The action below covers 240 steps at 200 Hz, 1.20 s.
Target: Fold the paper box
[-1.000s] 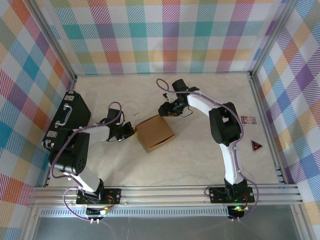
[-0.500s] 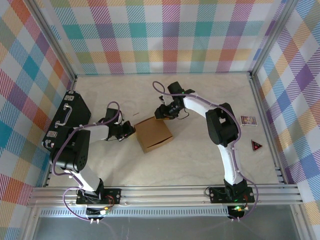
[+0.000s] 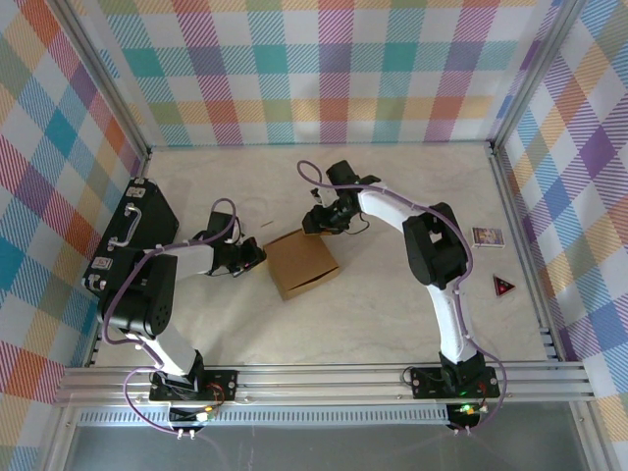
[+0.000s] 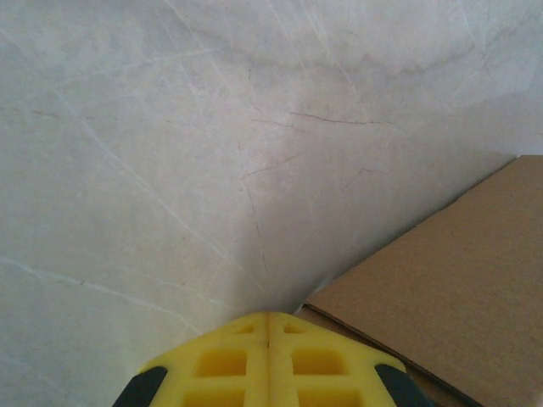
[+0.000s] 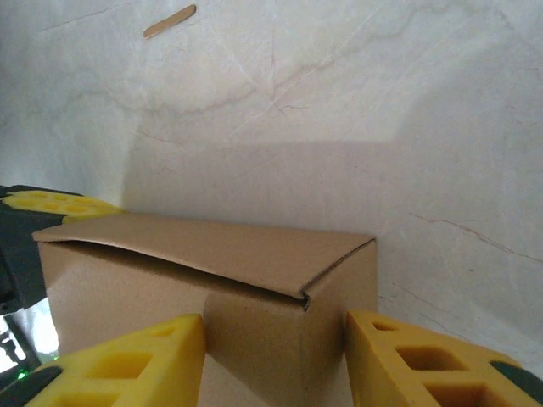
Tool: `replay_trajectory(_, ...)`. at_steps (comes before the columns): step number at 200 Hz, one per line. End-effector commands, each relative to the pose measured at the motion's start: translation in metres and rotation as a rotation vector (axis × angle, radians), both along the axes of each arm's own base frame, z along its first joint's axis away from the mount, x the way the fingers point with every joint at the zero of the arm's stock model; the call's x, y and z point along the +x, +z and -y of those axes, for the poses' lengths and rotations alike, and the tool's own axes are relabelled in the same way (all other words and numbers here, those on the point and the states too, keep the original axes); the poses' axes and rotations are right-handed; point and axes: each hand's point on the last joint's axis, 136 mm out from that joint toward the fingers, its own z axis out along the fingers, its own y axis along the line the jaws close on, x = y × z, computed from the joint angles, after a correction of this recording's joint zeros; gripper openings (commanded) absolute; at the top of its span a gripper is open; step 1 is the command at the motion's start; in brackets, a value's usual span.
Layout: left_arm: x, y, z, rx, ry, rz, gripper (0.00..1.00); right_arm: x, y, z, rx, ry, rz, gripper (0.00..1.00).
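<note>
The paper box [image 3: 302, 262] is a brown cardboard box standing closed in the middle of the table, its lid flap slightly raised along one edge. My left gripper [image 3: 257, 255] is shut with nothing in it, its tip right at the box's left corner. In the left wrist view the yellow fingers [image 4: 229, 365] press together beside the box [image 4: 450, 288]. My right gripper [image 3: 316, 222] sits at the box's far corner. In the right wrist view it [image 5: 276, 360] is open, its fingers [image 5: 424, 365] either side of the box [image 5: 212, 271] corner.
A black hard case [image 3: 132, 231] stands at the left wall. A small printed packet [image 3: 487, 235] and a red triangular piece [image 3: 503, 286] lie at the right edge. A thin wooden stick [image 5: 170, 21] lies on the table beyond the box.
My right gripper has moved a little left onto the box's far corner and its jaws have narrowed slightly. The box shifted slightly left. The left gripper stays shut.
</note>
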Motion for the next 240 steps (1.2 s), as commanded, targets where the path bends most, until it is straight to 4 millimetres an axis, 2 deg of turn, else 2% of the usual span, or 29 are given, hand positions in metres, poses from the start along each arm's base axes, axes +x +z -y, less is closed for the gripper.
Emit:
replay_trajectory(1, 0.013, 0.030, 0.024, 0.018, -0.114, 0.120, 0.00, -0.022, -0.002, -0.009, -0.064, 0.025, -0.005, 0.47)
replay_trajectory(38, -0.003, 0.032, -0.003, 0.153, -0.082, 0.079, 0.02, -0.003, 0.002, 0.024, -0.092, -0.081, 0.038, 0.49)
replay_trajectory(59, -0.012, 0.035, -0.008, 0.170, -0.085, 0.070, 0.07, 0.000, 0.009, 0.033, -0.092, -0.100, 0.053, 0.53)
replay_trajectory(94, -0.034, 0.042, -0.007, 0.138, -0.089, 0.074, 0.06, -0.006, 0.021, 0.040, -0.076, -0.098, 0.075, 0.61)
replay_trajectory(135, -0.087, 0.041, 0.015, 0.064, -0.169, 0.071, 0.02, -0.035, 0.026, 0.051, -0.046, -0.087, 0.057, 0.62)
replay_trajectory(154, -0.101, 0.037, 0.018, 0.064, -0.177, 0.076, 0.01, -0.049, 0.026, 0.055, -0.027, -0.089, 0.040, 0.61)
replay_trajectory(176, -0.106, 0.032, 0.019, 0.072, -0.185, 0.072, 0.00, -0.062, 0.026, 0.063, -0.024, -0.107, 0.023, 0.61)
replay_trajectory(198, -0.108, 0.023, 0.008, 0.135, -0.157, 0.056, 0.00, -0.080, 0.028, 0.063, 0.019, -0.116, -0.012, 0.60)
replay_trajectory(226, -0.098, 0.024, -0.001, 0.185, -0.107, 0.073, 0.00, -0.100, 0.027, 0.057, 0.030, -0.096, -0.029, 0.59)
replay_trajectory(240, -0.094, 0.021, 0.002, 0.184, -0.113, 0.058, 0.00, -0.106, 0.024, 0.052, 0.029, -0.090, -0.039, 0.58)
